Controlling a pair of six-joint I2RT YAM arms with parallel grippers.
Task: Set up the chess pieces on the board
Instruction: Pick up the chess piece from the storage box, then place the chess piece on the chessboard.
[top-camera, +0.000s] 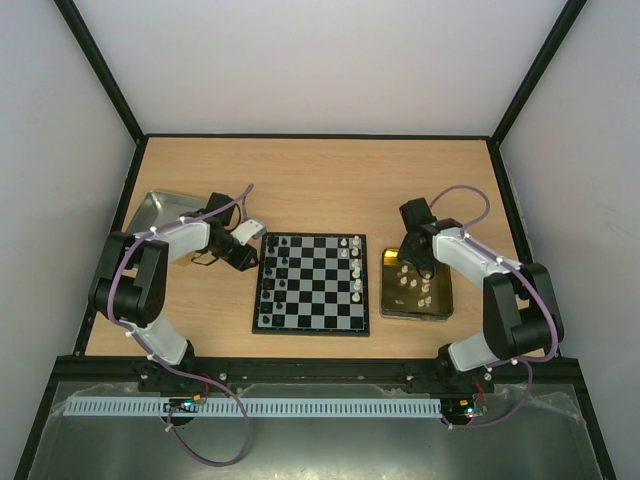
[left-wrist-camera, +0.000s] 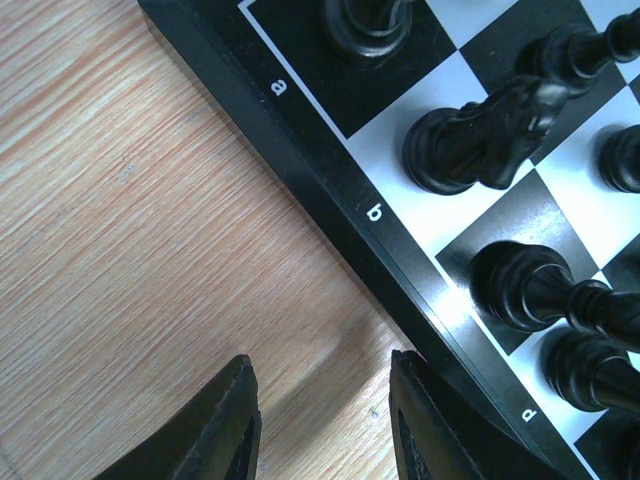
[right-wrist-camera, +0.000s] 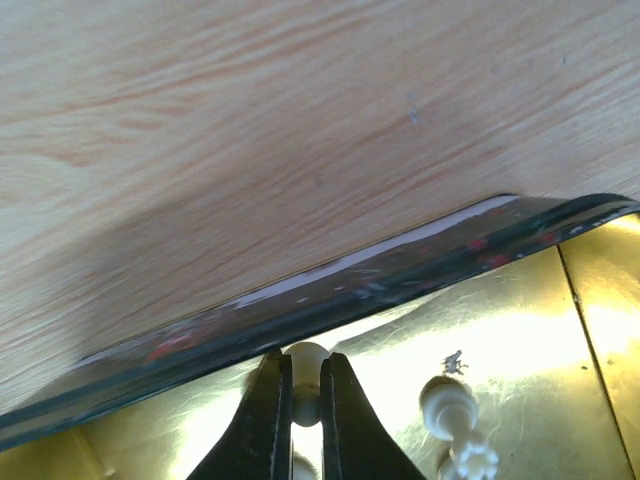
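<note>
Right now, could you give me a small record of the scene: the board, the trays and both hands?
board: black pieces along its left side, a few white pieces on its right side
gold tray: right of board, holds spare pieces
silver tray: left of board, farther back
left hand: open, empty, at board's left edge
right hand: shut on a white piece in gold tray

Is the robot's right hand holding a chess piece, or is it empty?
Holding one: the right gripper has its jaws shut on a small white chess piece at the gold tray.
</note>
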